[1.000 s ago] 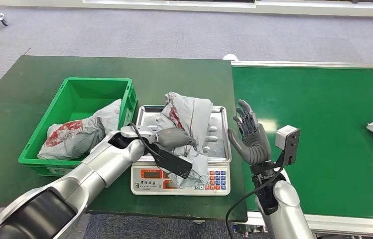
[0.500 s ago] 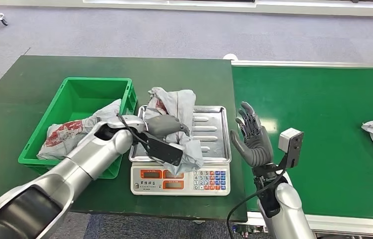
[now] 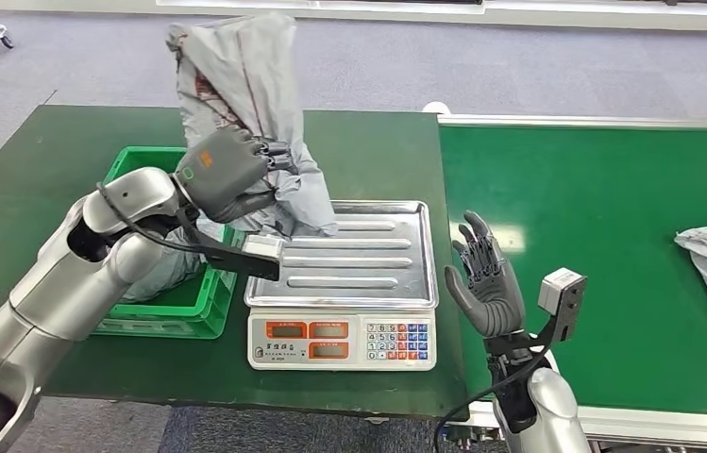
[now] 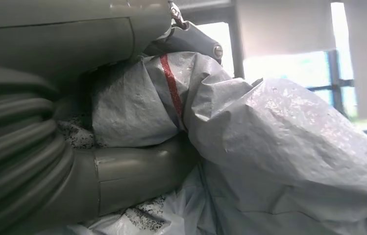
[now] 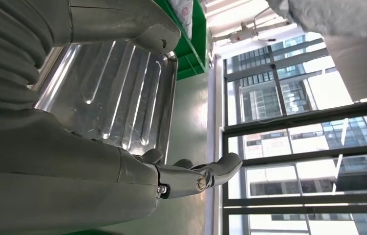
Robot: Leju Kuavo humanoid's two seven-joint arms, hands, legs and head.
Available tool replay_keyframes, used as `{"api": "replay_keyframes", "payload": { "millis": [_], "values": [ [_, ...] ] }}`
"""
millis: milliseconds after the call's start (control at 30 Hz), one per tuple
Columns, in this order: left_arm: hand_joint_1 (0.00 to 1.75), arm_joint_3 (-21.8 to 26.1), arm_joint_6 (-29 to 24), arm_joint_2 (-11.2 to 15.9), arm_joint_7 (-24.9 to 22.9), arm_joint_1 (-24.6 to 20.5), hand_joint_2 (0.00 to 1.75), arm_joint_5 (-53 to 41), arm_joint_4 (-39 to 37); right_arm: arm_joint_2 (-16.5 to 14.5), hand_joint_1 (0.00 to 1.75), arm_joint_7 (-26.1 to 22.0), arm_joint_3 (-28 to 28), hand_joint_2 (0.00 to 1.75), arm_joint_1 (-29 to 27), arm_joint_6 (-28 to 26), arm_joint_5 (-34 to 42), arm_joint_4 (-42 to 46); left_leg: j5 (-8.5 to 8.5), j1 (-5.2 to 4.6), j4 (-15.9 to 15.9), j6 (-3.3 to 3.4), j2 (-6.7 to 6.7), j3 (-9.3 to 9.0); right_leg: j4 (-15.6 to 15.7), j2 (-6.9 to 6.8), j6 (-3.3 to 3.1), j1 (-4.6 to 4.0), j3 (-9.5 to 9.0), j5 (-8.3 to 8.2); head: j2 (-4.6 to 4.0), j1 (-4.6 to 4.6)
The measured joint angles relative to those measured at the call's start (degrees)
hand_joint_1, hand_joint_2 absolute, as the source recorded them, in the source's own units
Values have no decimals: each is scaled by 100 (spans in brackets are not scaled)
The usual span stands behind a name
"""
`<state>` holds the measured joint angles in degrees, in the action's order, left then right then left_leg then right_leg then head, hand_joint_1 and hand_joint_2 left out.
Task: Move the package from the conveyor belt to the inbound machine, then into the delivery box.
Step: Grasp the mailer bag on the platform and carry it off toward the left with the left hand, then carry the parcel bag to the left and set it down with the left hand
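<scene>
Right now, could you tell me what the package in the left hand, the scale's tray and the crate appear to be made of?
Package: looks like thin grey plastic film, a mailer bag; it is creased, crumpled and slightly glossy where the left hand grips it.
Scale tray: apparently stainless steel; shiny, reflective, with pressed ribs.
Crate: probably moulded rigid plastic; uniform green, smooth rim.
</scene>
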<state>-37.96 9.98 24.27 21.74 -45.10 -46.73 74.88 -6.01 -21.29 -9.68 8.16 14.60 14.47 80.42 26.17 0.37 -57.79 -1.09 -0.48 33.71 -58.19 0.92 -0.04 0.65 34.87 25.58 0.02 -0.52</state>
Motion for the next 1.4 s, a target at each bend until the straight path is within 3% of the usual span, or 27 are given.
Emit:
{"api": "replay_keyframes", "payload": {
  "millis": [167,333,800,1400],
  "values": [
    [175,616,-298,390,93,772,175,-238,-31,-9,0,-18,185,175,-179,58,-7,108,0,2,1,-1,6,3,0,8,-1,-2,9,1,0,-2],
    [175,993,-299,534,173,1098,175,-353,-90,-14,0,-30,274,175,-232,100,-7,143,0,1,1,-1,2,10,0,4,-1,-2,12,1,0,-1],
    [175,1451,-71,835,288,1423,175,-301,-330,-43,0,-63,315,175,-302,116,-42,145,1,3,1,-4,4,14,0,5,-2,-3,19,1,0,-1],
    [175,1541,-71,894,311,1490,175,-302,-488,-44,0,-65,317,175,-312,118,-46,145,2,2,1,-3,5,15,1,1,-2,-2,19,1,0,-1]
  ]
}}
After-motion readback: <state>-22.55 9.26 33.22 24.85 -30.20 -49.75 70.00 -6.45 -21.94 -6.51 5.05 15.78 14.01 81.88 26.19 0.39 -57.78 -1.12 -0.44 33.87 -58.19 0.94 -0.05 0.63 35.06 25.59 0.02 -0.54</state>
